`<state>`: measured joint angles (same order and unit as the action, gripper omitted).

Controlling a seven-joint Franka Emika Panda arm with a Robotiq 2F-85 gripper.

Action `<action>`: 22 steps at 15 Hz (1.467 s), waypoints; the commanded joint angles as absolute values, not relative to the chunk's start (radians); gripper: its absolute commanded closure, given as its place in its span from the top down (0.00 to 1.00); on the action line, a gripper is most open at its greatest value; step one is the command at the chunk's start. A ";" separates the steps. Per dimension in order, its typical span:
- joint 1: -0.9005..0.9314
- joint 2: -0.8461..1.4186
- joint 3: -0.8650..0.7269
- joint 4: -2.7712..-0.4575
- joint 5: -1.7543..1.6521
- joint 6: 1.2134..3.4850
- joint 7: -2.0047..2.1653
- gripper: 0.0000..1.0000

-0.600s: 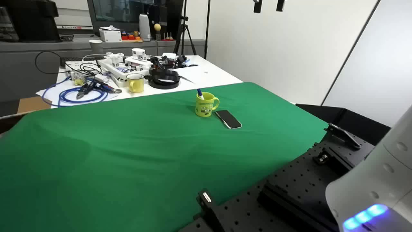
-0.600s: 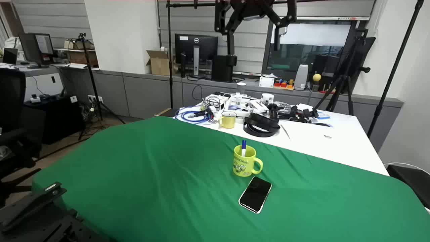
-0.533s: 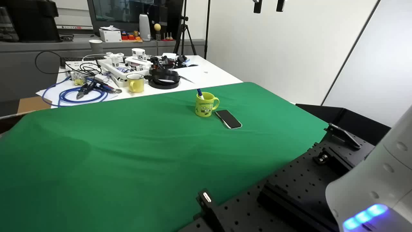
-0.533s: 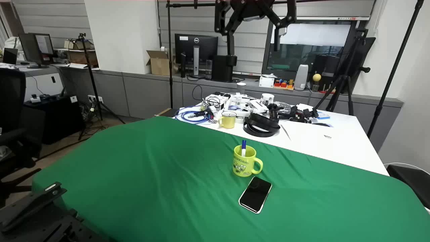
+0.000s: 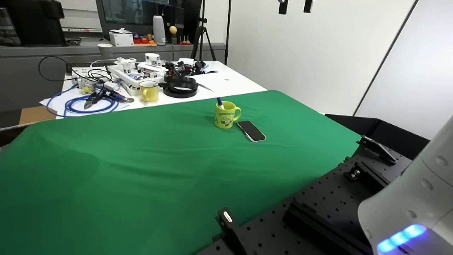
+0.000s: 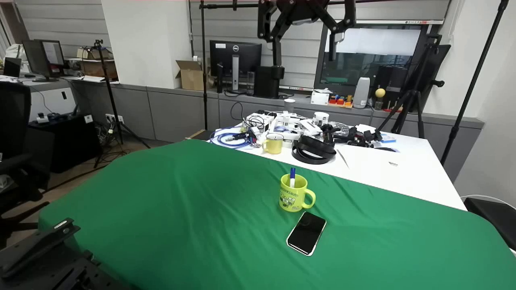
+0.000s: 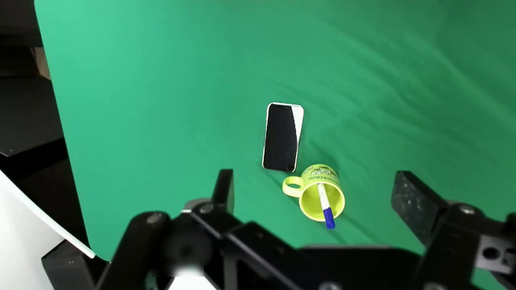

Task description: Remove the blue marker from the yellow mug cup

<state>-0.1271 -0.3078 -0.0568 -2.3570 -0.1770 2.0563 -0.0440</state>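
The yellow mug cup [image 5: 224,119] stands upright on the green cloth in both exterior views [image 6: 289,200], and it shows in the wrist view [image 7: 322,173] with its handle to the left. The blue marker [image 6: 292,176] leans inside it, blue cap up and above the rim, white body partly hidden by the mug; it also shows in an exterior view [image 5: 220,103] and the wrist view [image 7: 326,209]. My gripper [image 7: 313,177] is open and empty, high above the table. Its fingertips show at the top of both exterior views [image 6: 304,58]. In the wrist view the mug lies between the fingers.
A dark phone [image 6: 307,233] lies on the green cloth [image 6: 181,225] close beside the mug. Behind the cloth, a white table [image 6: 387,173] holds another yellow mug [image 6: 273,143], a black strap roll [image 6: 313,150], cables and tools. A black perforated base plate [image 5: 318,209] borders the cloth.
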 commanded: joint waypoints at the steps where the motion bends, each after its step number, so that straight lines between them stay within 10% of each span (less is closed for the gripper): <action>1: -0.116 -0.308 -0.066 -2.355 -0.180 2.054 -0.041 1.00; 22: -0.110 0.340 -0.046 -1.672 -0.199 1.884 -0.628 1.00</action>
